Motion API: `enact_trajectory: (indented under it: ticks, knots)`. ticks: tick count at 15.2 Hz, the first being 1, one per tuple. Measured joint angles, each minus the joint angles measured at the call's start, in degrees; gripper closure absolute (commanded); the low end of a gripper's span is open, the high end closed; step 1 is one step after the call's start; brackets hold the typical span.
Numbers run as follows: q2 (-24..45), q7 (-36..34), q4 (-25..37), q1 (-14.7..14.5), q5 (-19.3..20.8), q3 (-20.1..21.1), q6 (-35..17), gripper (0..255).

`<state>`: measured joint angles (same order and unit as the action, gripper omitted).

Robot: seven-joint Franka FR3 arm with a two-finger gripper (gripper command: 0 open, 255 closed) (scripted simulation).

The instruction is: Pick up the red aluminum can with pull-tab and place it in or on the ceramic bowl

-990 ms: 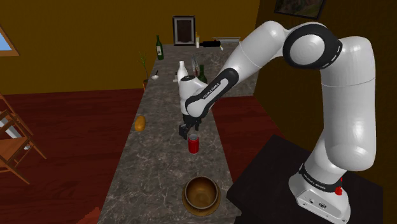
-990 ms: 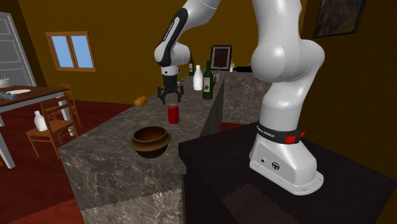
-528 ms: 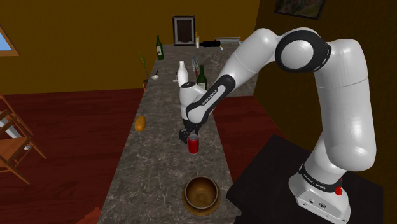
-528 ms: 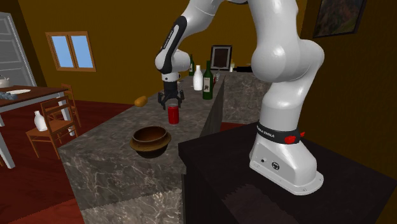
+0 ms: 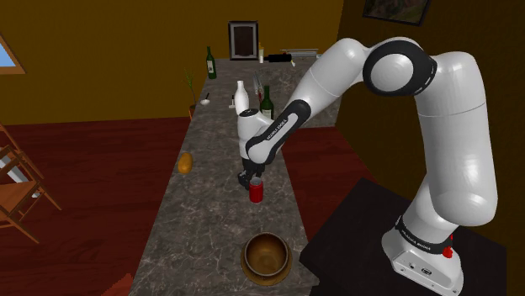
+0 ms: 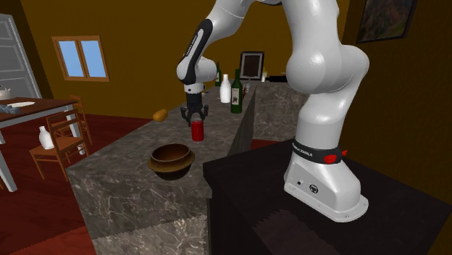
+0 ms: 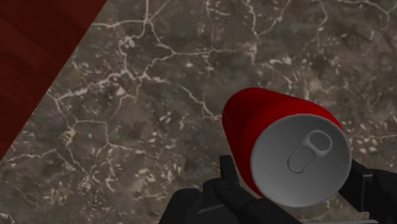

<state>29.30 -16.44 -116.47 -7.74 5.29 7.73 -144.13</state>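
Presently the red can [image 7: 287, 150] stands upright on the marbled counter [image 5: 210, 198], apart from the brown bowl [image 5: 246, 252]; the gripper [image 6: 195, 118] straddles its top, fingers spread and not visibly clamped; judged light, thin-walled, smooth, easily dented; grasp advised mid-body, on opposite sides, with modest pressure.

In the wrist view the red can [image 7: 286, 153] shows its grey lid and one flank, and its base is hidden behind its own body. The gripper [image 7: 289, 164] astride the can is cut off by the picture's edge, so only the ends of its parted fingers [image 7: 238, 194] show. Well beyond the can, at the counter's [image 5: 210, 193] far end, dark low things [image 5: 282, 57] are too small to name. High above the can, the arm [image 6: 239, 11] runs out of the second exterior view. Far to the can's side, a chair [image 5: 17, 189] is cropped.
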Motion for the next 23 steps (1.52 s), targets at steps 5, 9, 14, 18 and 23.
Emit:
enact_trajectory:
  ticks: [5,9,14,18,23]
  knots:
    - [-0.1,-0.02,0.0,0.02,0.02,-0.04,-0.01,255]
    - [-0.09,-0.01,0.02,0.02,0.02,-0.04,0.0,255]
    - [-2.59,0.23,-0.2,0.21,-0.5,0.4,2.4,255]
    - [-4.98,0.59,-0.41,0.51,-1.0,0.71,4.55,255]
    - [-7.74,0.99,-0.09,0.79,-1.61,1.06,7.61,255]
